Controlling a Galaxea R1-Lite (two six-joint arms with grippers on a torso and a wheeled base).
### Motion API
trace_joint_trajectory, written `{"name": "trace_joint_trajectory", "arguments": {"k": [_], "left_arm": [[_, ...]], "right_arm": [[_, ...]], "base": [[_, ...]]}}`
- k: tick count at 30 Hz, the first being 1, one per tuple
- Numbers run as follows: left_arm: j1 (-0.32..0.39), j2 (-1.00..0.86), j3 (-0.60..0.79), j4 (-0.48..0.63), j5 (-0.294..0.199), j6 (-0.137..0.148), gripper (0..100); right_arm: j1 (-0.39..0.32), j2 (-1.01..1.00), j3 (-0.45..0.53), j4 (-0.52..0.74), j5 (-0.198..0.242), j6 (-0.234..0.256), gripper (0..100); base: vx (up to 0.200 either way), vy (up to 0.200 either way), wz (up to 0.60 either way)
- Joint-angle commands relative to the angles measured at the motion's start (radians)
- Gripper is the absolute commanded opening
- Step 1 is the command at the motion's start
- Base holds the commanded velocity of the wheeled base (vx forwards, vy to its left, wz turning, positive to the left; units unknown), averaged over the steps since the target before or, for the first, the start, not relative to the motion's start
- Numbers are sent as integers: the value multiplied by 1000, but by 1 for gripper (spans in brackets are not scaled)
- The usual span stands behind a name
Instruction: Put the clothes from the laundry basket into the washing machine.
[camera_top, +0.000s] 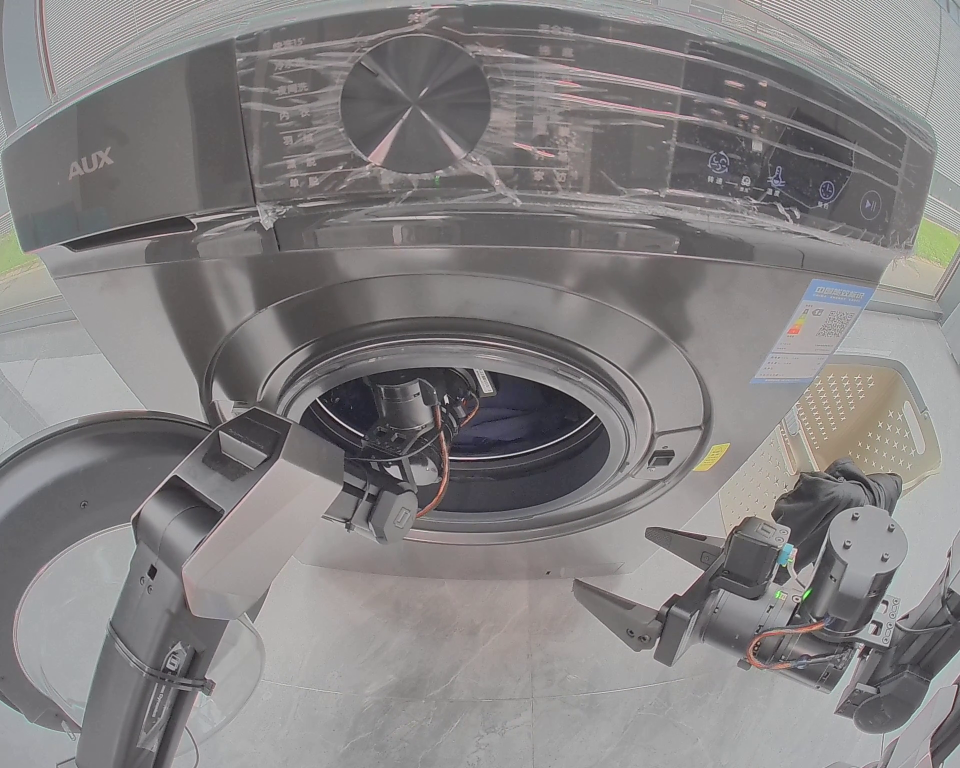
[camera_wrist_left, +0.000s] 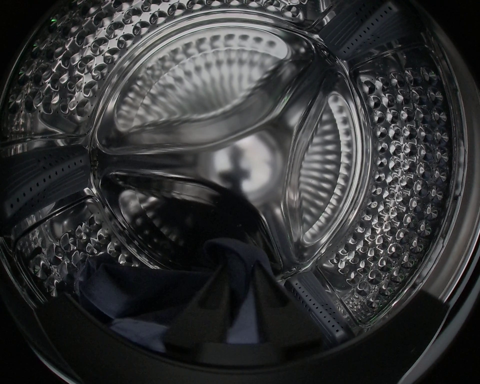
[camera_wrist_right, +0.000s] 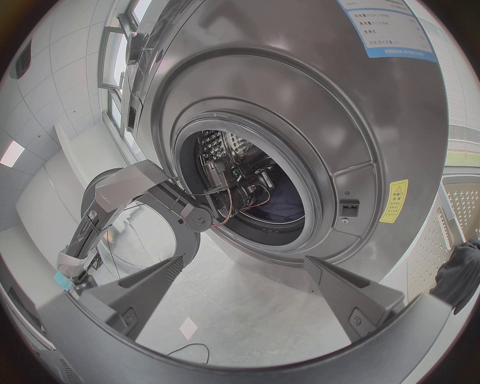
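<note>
The silver-grey front-loading washing machine stands in front of me, and its round glass-panelled door is swung wide to my left. Its dimpled steel drum is open to me. The cream perforated plastic laundry basket stands on the floor beside the machine's right flank. A crumpled black garment lies over the basket's near edge, so at least one piece is not yet loaded. A dark blue bundle of clothes already lies low in the drum.

My left gripper is reached in through the door opening, above that bundle. It is just starting to open and let go of the cloth. My right gripper hangs well above the floor between the machine's front and the basket, jaws spread wide and holding nothing.

I judge this to be the deposit step. Next, my left arm must come out without snagging the door seal. Then my right gripper needs to turn back towards the basket and close on the black garment.
</note>
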Motion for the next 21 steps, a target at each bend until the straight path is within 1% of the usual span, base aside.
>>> {"name": "trace_joint_trajectory", "arguments": {"k": [1,5,7,8,10,12,13,15,16,17,18,19,20,21], "left_arm": [[-6,-6,16,-1,1,0,100],[-23,-60,103,-2,1,-2,100],[-37,-85,158,-7,-7,0,100],[-51,-111,215,-21,-15,4,100],[-67,-157,301,-41,-25,27,100],[-86,-192,378,-62,-48,54,100],[-89,-197,387,-67,-53,58,100],[-110,-220,464,-107,-67,90,100],[-110,-220,464,-107,-67,90,100],[-126,-227,529,-137,-67,126,100],[-127,-229,540,-143,-67,132,100],[-135,-229,606,-182,-68,172,100],[-140,-229,646,-215,-68,190,100],[-143,-229,683,-249,-70,202,100]], "right_arm": [[0,2,0,0,0,0,100],[0,0,2,0,0,0,100],[0,0,2,0,0,0,100],[0,-1,3,0,0,0,100],[0,-5,9,0,0,0,100],[0,-5,9,0,0,-2,100],[0,-5,9,0,0,-2,100],[0,-3,11,0,0,-2,100],[0,-3,11,0,0,-2,100],[0,-3,11,0,0,0,100],[0,-5,11,0,0,0,100],[0,-6,12,0,0,0,100],[0,-8,17,0,0,-2,100],[-1,-11,22,0,0,-2,100]], "base": [[0,0,0],[0,0,0],[0,0,0],[0,0,0],[0,0,0],[0,0,0],[0,0,0],[0,0,0],[0,0,0],[0,0,0],[0,0,0],[0,0,0],[0,0,0],[0,0,0]]}}
